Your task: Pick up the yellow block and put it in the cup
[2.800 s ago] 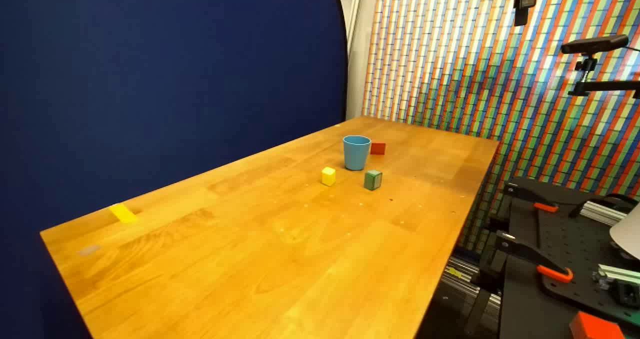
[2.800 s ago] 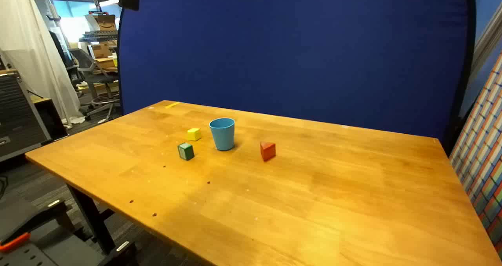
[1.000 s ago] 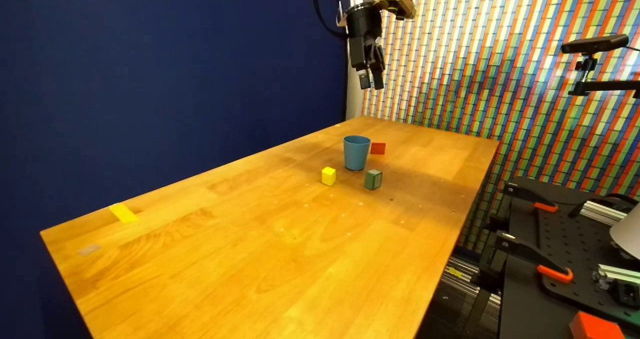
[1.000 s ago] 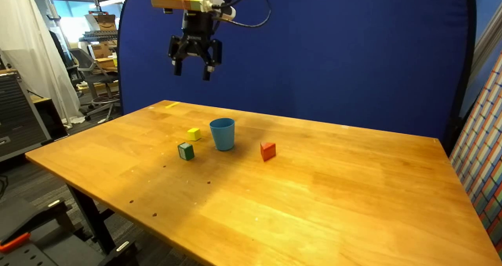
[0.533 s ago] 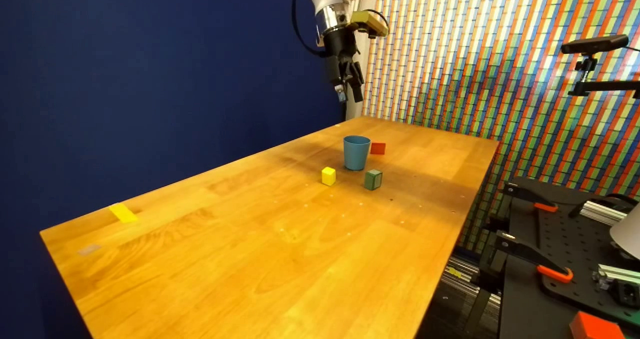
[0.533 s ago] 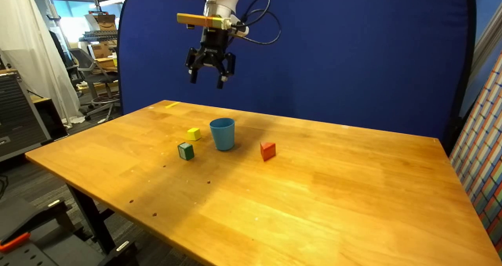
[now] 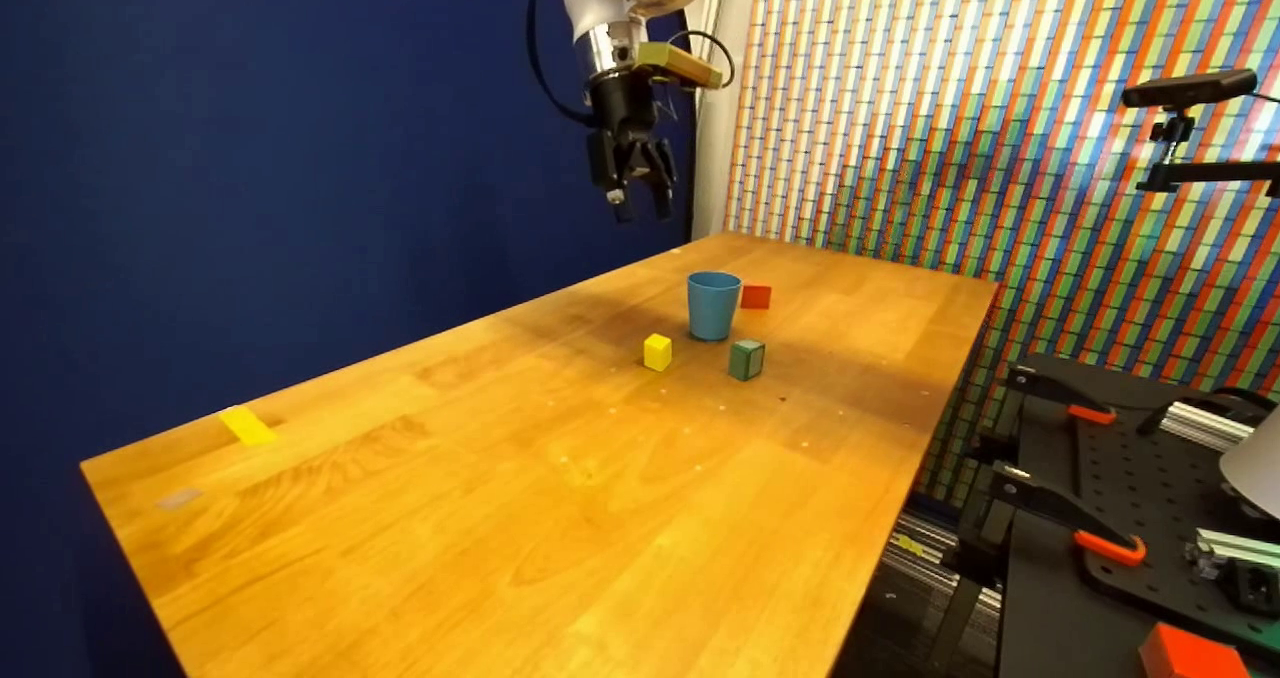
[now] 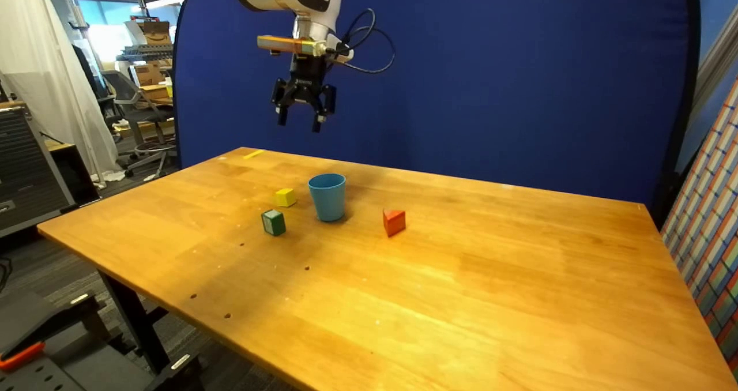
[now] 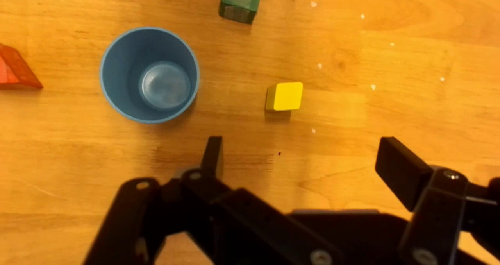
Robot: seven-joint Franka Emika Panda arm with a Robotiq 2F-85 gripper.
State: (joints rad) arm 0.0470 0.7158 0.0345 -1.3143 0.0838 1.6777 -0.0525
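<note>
Hanging empty up there, jaws spread, the gripper (image 8: 299, 123) seems readied to straddle the yellow block (image 9: 288, 96) well below it; the cup (image 8: 328, 202), also below, stands to one side, likely leaving room.

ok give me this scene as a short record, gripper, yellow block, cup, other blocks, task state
gripper: open, holding nothing, above the table
yellow block: on the table, apart from the cup
cup: upright, nothing seen inside
green block: on the table
red block: on the table, cup between it and yellow block
task state: yellow block not yet picked up
</note>
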